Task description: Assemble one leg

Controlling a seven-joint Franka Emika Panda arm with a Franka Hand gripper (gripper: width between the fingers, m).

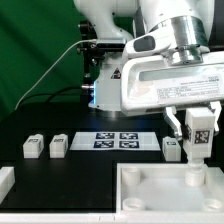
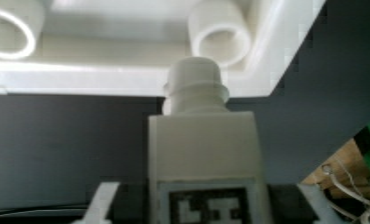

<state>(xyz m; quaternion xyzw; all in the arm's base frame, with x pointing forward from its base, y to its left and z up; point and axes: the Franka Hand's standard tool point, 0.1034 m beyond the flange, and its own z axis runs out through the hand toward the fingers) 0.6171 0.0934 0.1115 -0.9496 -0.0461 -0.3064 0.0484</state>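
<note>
Over the square panel [image 1: 150, 190], we hold one leg [image 1: 199, 138] before a corner hole [image 2: 223, 40].
Our fingers [image 2: 107, 203] are clamped on the leg, its peg [image 2: 196, 80] just short of the hole and off-centre; pressing down now, we judge, could catch the rim and tilt it.

Four legs [image 1: 33, 147] [image 1: 58, 146] [image 1: 172, 149] [image 1: 200, 128], one panel [image 1: 150, 203]

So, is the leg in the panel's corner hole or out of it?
Out: the leg shows its whole tip, and the hole is empty.
</note>
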